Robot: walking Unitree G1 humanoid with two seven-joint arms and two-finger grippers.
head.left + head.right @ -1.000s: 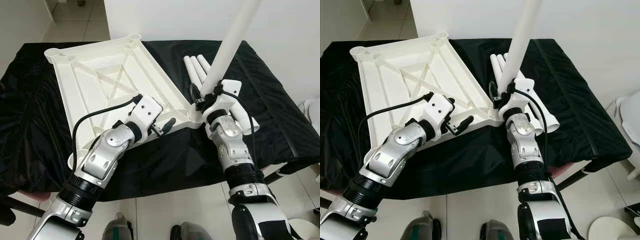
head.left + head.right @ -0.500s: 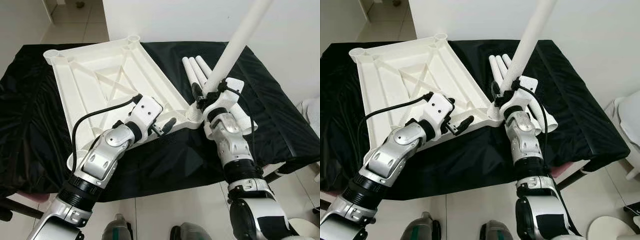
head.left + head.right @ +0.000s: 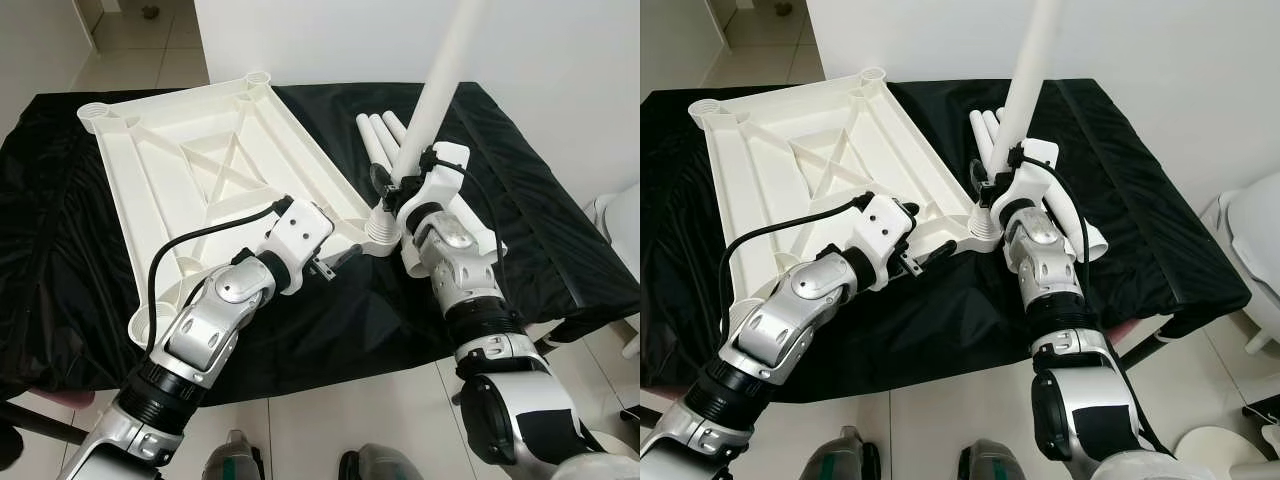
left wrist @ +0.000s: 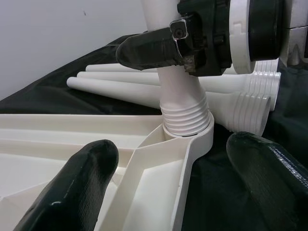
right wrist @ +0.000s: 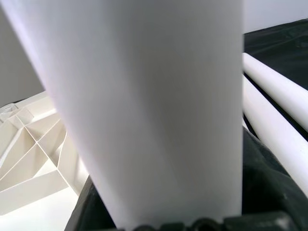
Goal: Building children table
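Note:
A white plastic tabletop lies upside down on the black-covered table. My right gripper is shut on a white table leg that stands nearly upright. The leg's ribbed end sits in the tabletop's near right corner socket. My left gripper is open just in front of that corner, and its fingers straddle the tabletop's rim without touching it. Three spare legs lie side by side behind the right gripper. In the right wrist view the held leg is close up.
The table's front edge runs just below my forearms, with tiled floor beneath. A white wall stands close behind the table. A white rounded object sits on the floor off the table's right end.
The held leg has swung from leaning right to nearly upright over the corner socket. My left gripper has edged closer to that corner.

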